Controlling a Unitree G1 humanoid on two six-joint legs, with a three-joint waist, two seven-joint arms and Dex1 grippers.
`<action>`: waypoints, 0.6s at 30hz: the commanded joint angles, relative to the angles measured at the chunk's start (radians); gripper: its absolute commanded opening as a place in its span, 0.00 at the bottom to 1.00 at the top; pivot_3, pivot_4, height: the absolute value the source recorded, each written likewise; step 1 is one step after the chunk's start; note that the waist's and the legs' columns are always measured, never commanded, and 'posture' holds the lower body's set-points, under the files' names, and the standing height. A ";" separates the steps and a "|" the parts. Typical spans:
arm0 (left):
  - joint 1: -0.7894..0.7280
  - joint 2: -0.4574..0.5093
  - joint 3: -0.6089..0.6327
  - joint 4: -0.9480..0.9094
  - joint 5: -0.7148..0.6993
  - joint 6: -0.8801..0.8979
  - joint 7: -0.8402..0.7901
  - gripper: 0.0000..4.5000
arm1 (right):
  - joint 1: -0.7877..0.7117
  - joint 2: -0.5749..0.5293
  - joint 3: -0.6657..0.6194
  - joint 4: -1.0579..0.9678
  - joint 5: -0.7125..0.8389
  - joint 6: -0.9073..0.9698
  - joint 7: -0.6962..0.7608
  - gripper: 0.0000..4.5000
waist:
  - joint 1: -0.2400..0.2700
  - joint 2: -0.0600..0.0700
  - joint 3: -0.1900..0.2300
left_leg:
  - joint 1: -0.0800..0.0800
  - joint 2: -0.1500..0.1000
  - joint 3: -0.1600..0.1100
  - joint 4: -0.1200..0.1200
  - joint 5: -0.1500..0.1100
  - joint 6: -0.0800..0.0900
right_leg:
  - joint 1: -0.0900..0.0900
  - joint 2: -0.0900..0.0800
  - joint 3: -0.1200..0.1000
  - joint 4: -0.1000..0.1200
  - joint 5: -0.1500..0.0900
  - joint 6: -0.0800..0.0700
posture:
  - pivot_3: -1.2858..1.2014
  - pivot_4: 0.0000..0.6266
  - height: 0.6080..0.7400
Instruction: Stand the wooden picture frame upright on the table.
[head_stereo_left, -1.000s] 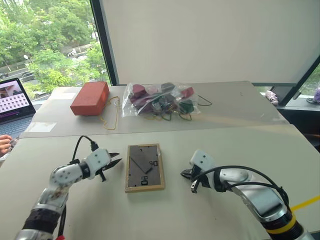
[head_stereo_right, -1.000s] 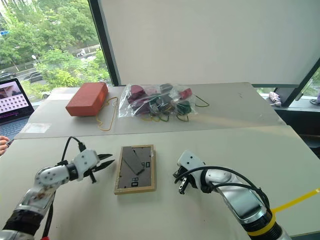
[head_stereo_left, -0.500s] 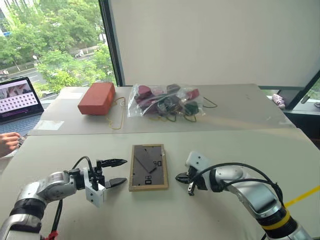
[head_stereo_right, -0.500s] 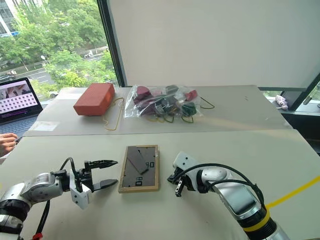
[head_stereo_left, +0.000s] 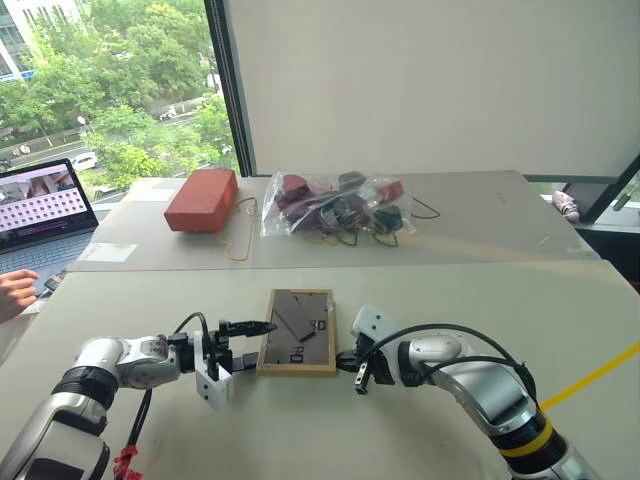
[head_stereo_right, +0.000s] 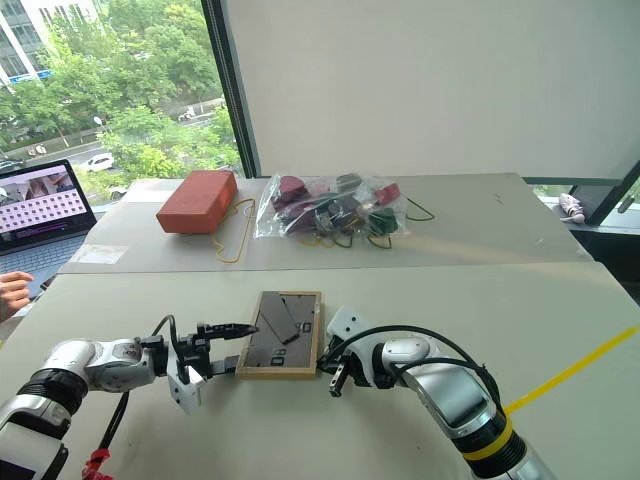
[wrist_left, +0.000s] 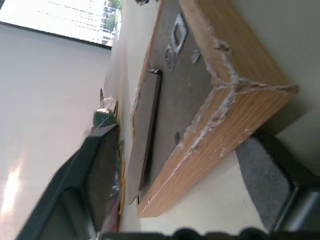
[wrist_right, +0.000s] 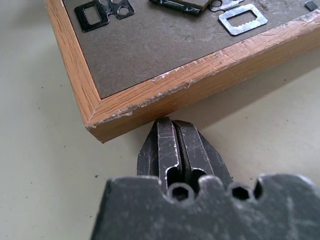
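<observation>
While the wooden picture frame (head_stereo_left: 298, 331) lies face-down, stiff and light, its left edge is straddled by the parted left gripper (head_stereo_left: 247, 343); the right gripper (head_stereo_left: 347, 361) is pressed shut against its near-right corner.

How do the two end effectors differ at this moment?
The left end effector is open, one finger above and one below the wooden picture frame's left edge. The right end effector is shut, its tip against the frame's right edge. Both are low over the table.
</observation>
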 joint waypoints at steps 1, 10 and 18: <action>0.023 0.008 -0.077 0.004 0.038 -0.015 0.015 0.44 | -0.013 -0.015 -0.023 -0.003 0.003 -0.001 -0.004 0.00 | -0.002 0.000 0.000 | -0.001 0.000 0.000 0.000 0.000 0.000 | -0.001 0.000 0.000 0.000 0.000 0.000 | 0.52 0.24 1.00; 0.033 0.030 -0.120 -0.025 0.045 0.033 0.080 0.27 | -0.075 -0.128 -0.158 0.121 0.000 -0.045 0.013 0.00 | -0.002 -0.001 0.000 | -0.002 0.000 -0.001 0.000 0.000 0.000 | -0.001 0.000 -0.001 -0.001 0.000 0.000 | 0.52 0.24 1.00; 0.041 0.022 -0.135 -0.049 0.024 0.057 0.102 0.27 | -0.391 0.050 -0.209 0.352 0.160 0.076 0.111 0.49 | -0.019 -0.001 0.000 | -0.002 0.000 0.000 0.000 0.000 0.000 | -0.006 0.000 -0.001 0.001 0.000 0.000 | 0.52 0.24 1.00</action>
